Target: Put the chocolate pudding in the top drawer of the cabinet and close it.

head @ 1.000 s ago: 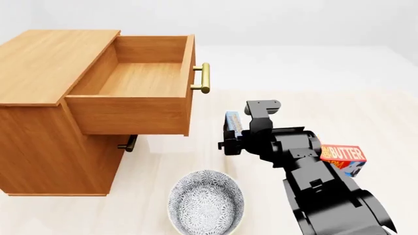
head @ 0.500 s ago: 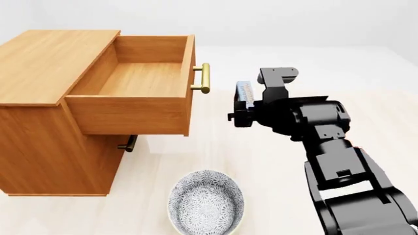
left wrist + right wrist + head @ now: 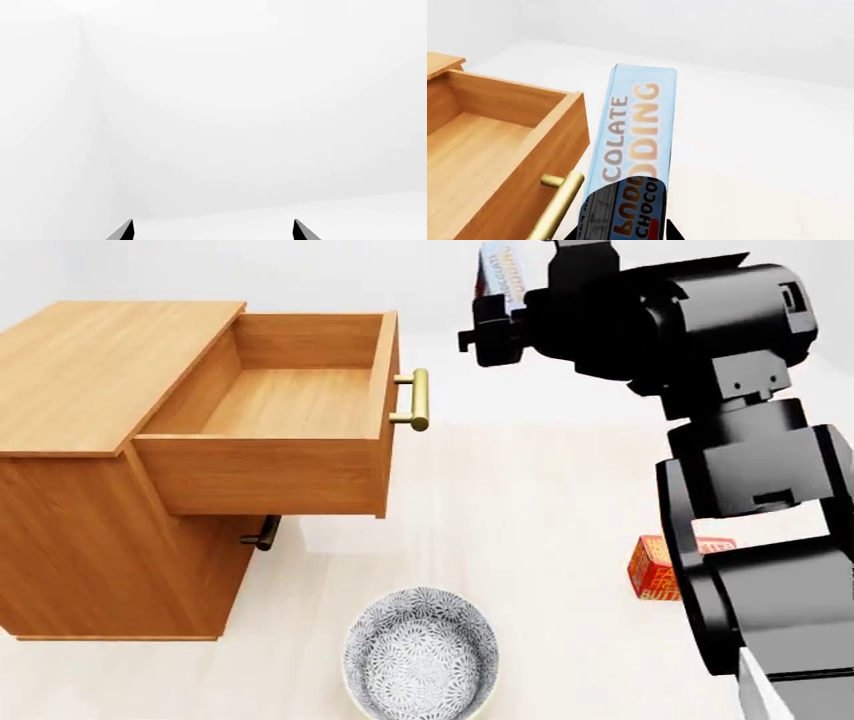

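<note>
**Pudding box up high, drawer wide open**

Plain white room, pale floor [image 3: 534,510]. The cabinet [image 3: 80,440] sits on it with the top drawer [image 3: 287,405] pulled all the way out, and there's nothing in it, just bare wood. A patterned bowl [image 3: 420,650] on the floor in front looks empty too.

The right gripper [image 3: 497,295] is clamped on the chocolate pudding [image 3: 634,135], held up well above the floor, off to the drawer's handle side and higher than it. The box is slim, pale blue, with orange "PUDDING" lettering.

A butter box [image 3: 657,568] sits on the floor behind the arm.

The left gripper [image 3: 212,231] only shows two fingertips spread apart, nothing between them.
</note>
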Tool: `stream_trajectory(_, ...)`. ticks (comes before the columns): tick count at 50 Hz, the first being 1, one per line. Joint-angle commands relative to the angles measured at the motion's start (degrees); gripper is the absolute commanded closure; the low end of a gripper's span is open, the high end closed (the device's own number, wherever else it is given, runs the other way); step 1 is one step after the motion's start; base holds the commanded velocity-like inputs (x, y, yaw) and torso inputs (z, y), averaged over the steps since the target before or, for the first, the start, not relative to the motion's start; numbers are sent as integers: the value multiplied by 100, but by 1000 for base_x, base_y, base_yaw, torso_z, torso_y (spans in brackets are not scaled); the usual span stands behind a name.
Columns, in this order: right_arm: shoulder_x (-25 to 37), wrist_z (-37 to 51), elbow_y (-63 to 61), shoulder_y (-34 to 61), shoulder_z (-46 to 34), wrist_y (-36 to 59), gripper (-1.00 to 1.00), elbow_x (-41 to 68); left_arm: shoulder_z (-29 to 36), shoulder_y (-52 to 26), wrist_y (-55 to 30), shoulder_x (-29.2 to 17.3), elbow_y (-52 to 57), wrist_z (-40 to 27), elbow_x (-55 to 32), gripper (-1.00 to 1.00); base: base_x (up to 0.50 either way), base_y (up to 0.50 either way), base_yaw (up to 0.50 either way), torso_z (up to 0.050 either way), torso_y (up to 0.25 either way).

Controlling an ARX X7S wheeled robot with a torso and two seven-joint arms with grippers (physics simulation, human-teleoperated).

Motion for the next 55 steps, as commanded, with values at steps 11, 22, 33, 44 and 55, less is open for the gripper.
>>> stream_trajectory(11, -575, -8, 544, 1143, -795, -366, 100, 856, -239, 291, -47, -919, 593, 375, -286, -100, 0, 0, 0, 0, 0)
stream_trajectory(22, -581, 397, 997, 1568, -2684, -1244, 100, 3242, -237, 253, -147, -1076, 730, 396, -308, -100, 0, 0, 0, 0, 0)
stream_trajectory(33, -583, 740, 889, 2013, -6004, -2818, 100, 6724, -307, 253, -252, -1236, 857, 370, -378, -100, 0, 0, 0, 0, 0)
stream_trajectory(44, -583, 974, 471, 1955, -6838, -3361, 100, 7650, -302, 247, -268, -1300, 883, 389, -378, -100, 0, 0, 0, 0, 0)
stream_trajectory(55, -583, 1109, 422, 1659, -6849, -3456, 100, 7681, -333, 325, -269, -1402, 934, 378, -401, -100, 0, 0, 0, 0, 0)
